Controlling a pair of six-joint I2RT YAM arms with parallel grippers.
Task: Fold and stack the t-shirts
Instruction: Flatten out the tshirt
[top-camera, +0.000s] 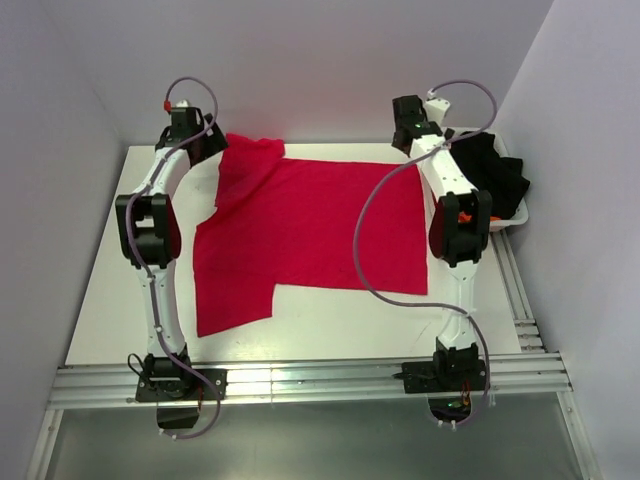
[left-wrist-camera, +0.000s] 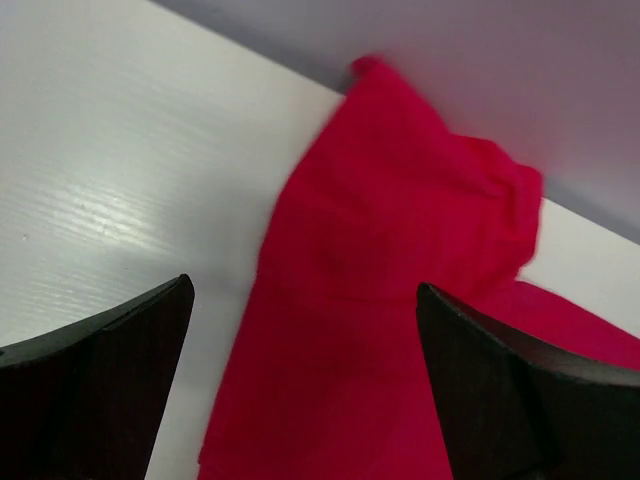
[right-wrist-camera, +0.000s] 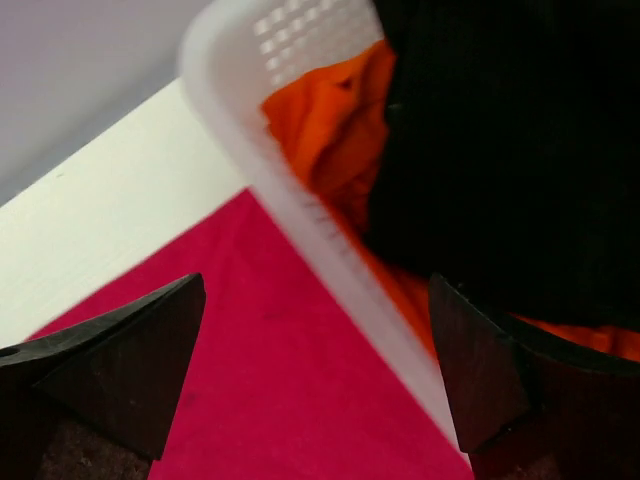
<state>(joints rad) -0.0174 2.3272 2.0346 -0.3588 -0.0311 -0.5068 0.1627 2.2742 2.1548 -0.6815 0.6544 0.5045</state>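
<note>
Left pincer (left-wrist-camera: 305, 290) is gaping wide, empty, over the crimson t-shirt (top-camera: 310, 225), which is lying spread on the worktop (top-camera: 110, 300), not yet folded. Right pincer (right-wrist-camera: 315, 285) is gaping wide too. The black t-shirt (top-camera: 495, 170) and orange t-shirt (right-wrist-camera: 330, 130) are waiting in the basket (right-wrist-camera: 300, 215).

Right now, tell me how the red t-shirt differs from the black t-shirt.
The red t-shirt lies spread on the table; the black t-shirt is bunched in the white basket. The red t-shirt sits mid-table; the black t-shirt is at the far right edge. Both are plain cloth.
</note>
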